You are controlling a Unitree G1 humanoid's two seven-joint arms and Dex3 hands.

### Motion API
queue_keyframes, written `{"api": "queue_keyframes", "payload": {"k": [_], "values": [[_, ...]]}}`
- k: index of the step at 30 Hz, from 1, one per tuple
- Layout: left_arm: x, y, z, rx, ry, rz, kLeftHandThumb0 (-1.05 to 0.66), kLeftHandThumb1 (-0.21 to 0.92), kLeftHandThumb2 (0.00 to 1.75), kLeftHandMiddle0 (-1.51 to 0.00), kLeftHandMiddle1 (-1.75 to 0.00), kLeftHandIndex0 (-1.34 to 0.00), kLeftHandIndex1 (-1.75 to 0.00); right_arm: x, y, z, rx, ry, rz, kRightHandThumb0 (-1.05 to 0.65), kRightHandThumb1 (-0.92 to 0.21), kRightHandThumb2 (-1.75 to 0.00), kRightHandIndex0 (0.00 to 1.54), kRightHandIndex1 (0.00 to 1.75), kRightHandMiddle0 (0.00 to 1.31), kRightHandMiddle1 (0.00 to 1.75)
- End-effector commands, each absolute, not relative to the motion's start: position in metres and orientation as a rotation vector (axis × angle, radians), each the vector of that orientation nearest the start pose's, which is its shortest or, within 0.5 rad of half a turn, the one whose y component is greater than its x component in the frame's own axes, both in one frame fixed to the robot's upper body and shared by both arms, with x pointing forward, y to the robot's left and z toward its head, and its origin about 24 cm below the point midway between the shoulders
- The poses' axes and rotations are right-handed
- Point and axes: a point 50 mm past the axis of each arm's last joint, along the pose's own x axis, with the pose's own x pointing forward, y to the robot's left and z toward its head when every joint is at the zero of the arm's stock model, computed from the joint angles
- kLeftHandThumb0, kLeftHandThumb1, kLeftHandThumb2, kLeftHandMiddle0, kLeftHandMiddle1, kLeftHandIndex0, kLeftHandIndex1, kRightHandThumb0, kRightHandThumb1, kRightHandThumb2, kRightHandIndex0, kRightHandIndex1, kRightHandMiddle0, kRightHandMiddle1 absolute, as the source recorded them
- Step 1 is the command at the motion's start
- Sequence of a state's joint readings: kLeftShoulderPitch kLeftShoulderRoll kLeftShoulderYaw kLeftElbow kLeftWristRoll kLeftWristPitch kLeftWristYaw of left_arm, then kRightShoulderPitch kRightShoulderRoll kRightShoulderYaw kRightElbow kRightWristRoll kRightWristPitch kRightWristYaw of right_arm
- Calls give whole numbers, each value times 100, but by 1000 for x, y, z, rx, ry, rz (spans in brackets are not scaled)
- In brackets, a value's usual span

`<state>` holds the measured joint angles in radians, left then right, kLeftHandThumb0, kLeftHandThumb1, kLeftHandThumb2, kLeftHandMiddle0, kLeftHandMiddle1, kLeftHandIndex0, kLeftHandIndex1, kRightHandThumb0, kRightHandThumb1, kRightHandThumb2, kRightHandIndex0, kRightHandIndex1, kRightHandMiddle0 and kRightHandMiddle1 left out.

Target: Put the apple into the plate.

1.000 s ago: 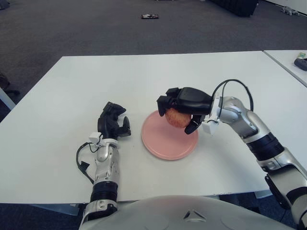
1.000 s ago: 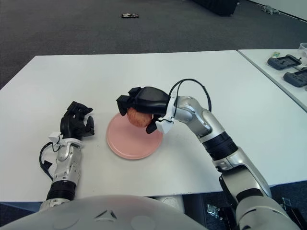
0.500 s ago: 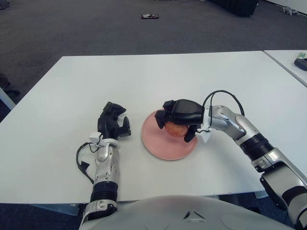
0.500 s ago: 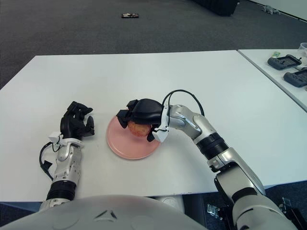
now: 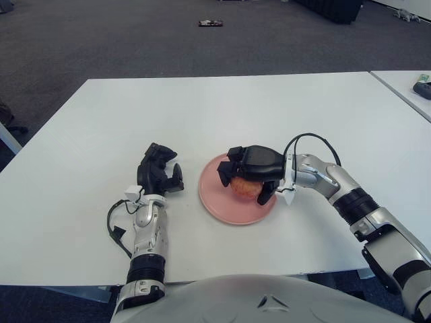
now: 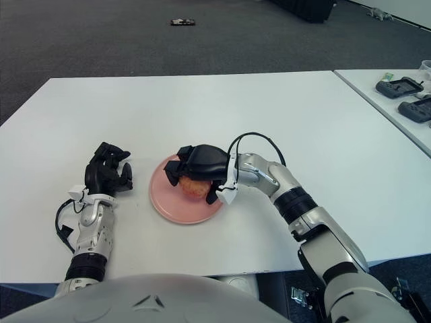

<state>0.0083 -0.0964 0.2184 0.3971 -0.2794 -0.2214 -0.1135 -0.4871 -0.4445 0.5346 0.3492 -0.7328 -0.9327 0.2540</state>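
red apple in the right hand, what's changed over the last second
The right hand, shut on the red apple, has come down almost straight, carrying the apple from higher above the round pink plate's middle to low over it; contact cannot be told. Its grasp is unchanged. The left hand, left of the plate, and the plate stayed put.

Black three-fingered left hand [image 5: 160, 171] and right hand [image 5: 250, 173], each on a white wrist bracket with a looping black cable. Silver forearms with black joint bands. Pale grey rounded torso along the bottom edge, marked with a small triangle.
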Motion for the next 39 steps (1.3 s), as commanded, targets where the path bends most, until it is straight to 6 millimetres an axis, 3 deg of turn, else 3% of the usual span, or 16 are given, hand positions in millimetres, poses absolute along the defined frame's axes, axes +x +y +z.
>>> {"api": "queue_keyframes", "payload": {"k": [1,3,7,10,13,16,26,39], "values": [[213,175,-54,-407,244,215,-1,-9,175,-93,-175,-72,-165,263,-68,87,-1264,-904,1210,-73,-67,-84,5,123,9,128],[213,175,-55,-420,243,222,-1,-9,175,-93,-175,-72,-165,263,-69,91,-1280,-925,1213,-83,-72,-77,2,86,4,102],[213,173,-54,-453,243,242,-1,-8,175,-92,-175,-71,-166,264,-70,98,-1313,-952,1236,-91,-80,-69,0,36,1,60],[213,169,-52,-467,235,253,-1,-8,175,-92,-175,-70,-168,264,-71,98,-1305,-956,1242,-94,-85,-65,0,13,0,32],[212,168,-51,-471,232,260,-1,-7,175,-91,-175,-69,-169,264,-73,99,-1277,-960,1230,-97,-89,-62,0,4,0,13],[212,167,-49,-466,233,264,-1,-7,175,-91,-175,-68,-170,264,-75,100,-1240,-962,1212,-99,-91,-60,0,1,0,4],[210,165,-47,-447,258,282,-1,-4,172,-89,-175,-64,-172,264,-77,105,-1166,-983,1186,-104,-92,-58,0,0,0,0],[209,163,-45,-406,255,294,-1,-1,169,-86,-175,-63,-173,266,-84,130,-1028,-1031,1105,-105,-92,-56,0,0,0,0]]}}
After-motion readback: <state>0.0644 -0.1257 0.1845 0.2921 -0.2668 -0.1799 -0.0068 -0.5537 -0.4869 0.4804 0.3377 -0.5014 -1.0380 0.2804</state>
